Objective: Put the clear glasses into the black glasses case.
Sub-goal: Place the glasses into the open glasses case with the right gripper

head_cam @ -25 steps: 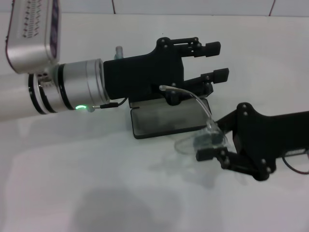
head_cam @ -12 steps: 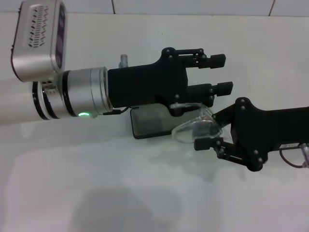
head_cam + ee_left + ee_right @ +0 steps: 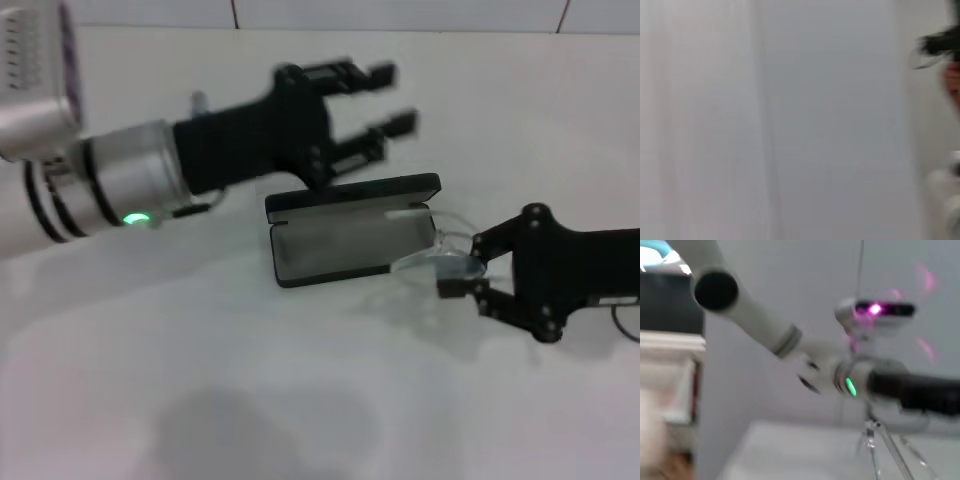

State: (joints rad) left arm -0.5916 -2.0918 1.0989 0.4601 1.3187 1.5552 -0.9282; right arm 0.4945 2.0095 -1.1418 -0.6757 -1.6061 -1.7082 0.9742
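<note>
Left end effector [image 3: 385, 98] has pulled back off the matte black clamshell glasses case [image 3: 350, 240], fingers apart, clearing access. Right end effector [image 3: 462, 278] clamps the transparent plastic wraparound glasses [image 3: 435, 262] at the case's right rim, above the white surface [image 3: 250, 400].

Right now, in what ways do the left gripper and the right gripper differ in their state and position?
The left gripper is open and empty, lifted beyond the black glasses case, while the right gripper is shut on the clear glasses at the case's right end. The left gripper comes from the left, the right gripper from the right. Both have black fingers.
</note>
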